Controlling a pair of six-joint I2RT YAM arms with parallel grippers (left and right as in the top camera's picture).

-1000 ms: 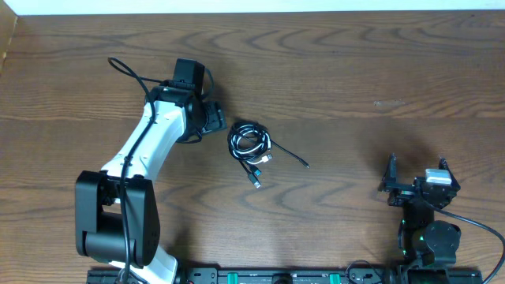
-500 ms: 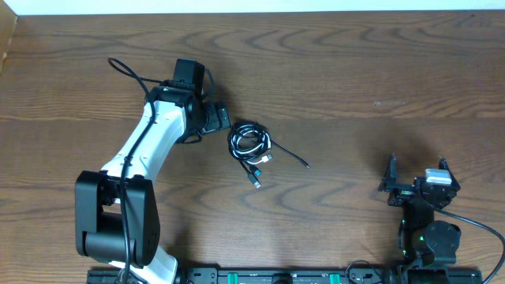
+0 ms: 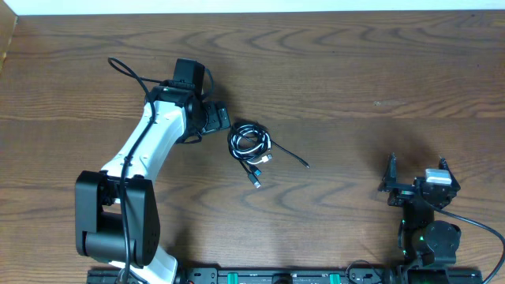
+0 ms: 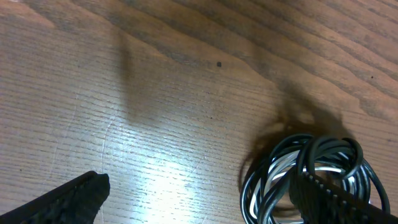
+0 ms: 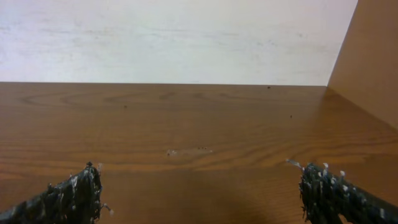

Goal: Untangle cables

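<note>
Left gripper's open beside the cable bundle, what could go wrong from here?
The cable bundle is tightly coiled, so the open left gripper may pinch several cords together and tighten the tangle.
One finger overlaps the coil in the wrist view; descending could shove it.
The right gripper is far off, so nothing anchors it.

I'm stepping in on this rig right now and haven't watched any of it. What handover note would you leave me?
Tools: left tool is open and empty, right beside the cables. The right tool is open and empty, at the near right, well away from them.
Where: the cables lie as one coiled bundle in the middle of the table, black and white strands wound together, plug ends trailing out.
Done: nothing separated yet.
Left: grip the bundle and pull each cord apart.
</note>
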